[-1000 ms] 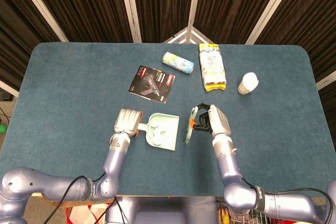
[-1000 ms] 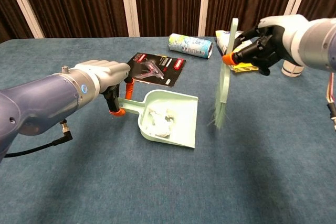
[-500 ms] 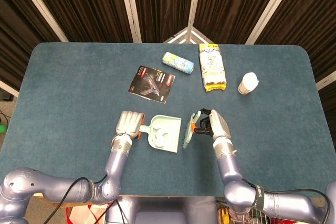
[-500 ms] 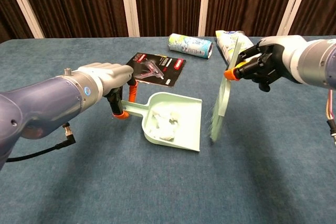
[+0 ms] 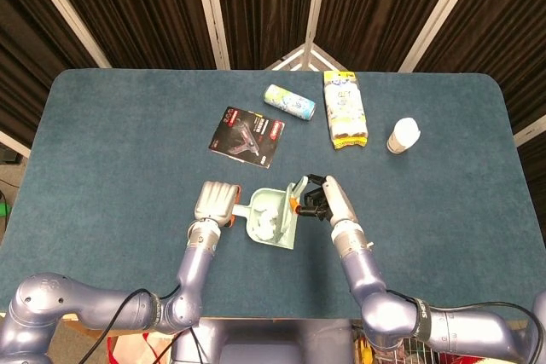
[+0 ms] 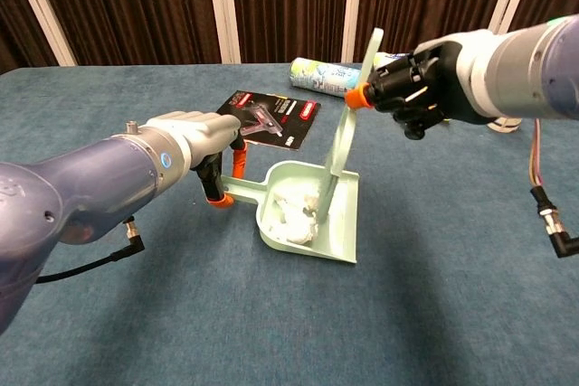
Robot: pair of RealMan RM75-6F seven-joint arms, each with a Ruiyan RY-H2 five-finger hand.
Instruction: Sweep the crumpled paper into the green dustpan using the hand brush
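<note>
Blue carpeted table before dark curtains with pale vertical strips.

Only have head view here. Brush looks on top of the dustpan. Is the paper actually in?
Observer: Yes. In the chest view the paper lies inside the dustpan, toward its back wall.
Operator: Brush touching it?
Observer: The brush stands nearly upright with its bristles down inside the pan, right beside the paper; actual contact I cannot tell.
Operator: Right hand got a solid hold?
Observer: The right hand grips the brush by its green handle, and the handle end sticks up past the hand.
Operator: Left?
Observer: The left hand holds the pan's green handle, and the pan looks tilted, handle side raised.
</note>
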